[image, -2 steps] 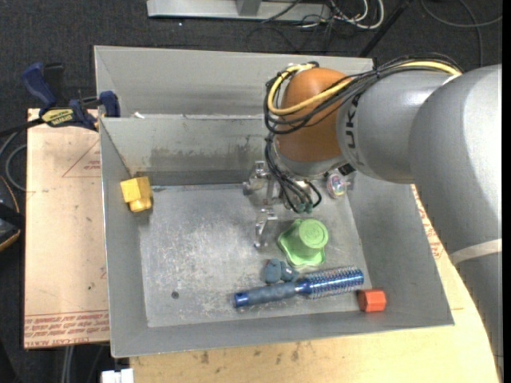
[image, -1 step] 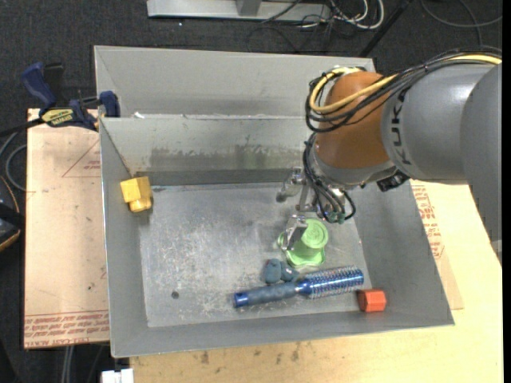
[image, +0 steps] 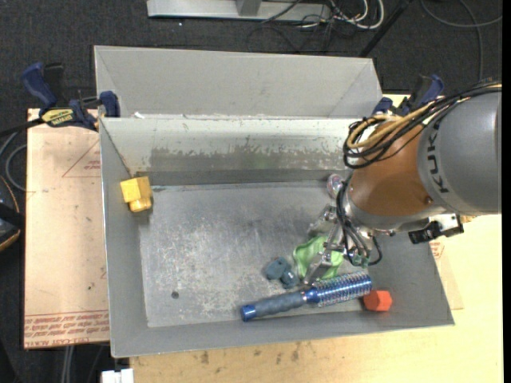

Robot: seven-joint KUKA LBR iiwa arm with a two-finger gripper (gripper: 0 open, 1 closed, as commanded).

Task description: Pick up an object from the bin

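Gripper [image: 331, 250] mostly hidden by own wrist, over pale green crumpled thing [image: 307, 255], near right. I can't tell claw state. Grey arm [image: 471, 158] lettering reads "KUKA".

A rounded grey arm link [image: 471, 158] carries dark lettering. Next to it is an orange-brown cover [image: 391, 186]. Black and yellow cables [image: 391, 126] loop above that cover, and a metal claw [image: 334, 244] sits below it.

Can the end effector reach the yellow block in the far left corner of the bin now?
Probably yes. The yellow block lies alone, and the bin floor between it and the end effector is bare; only the corner walls beside it could hamper a grasp.
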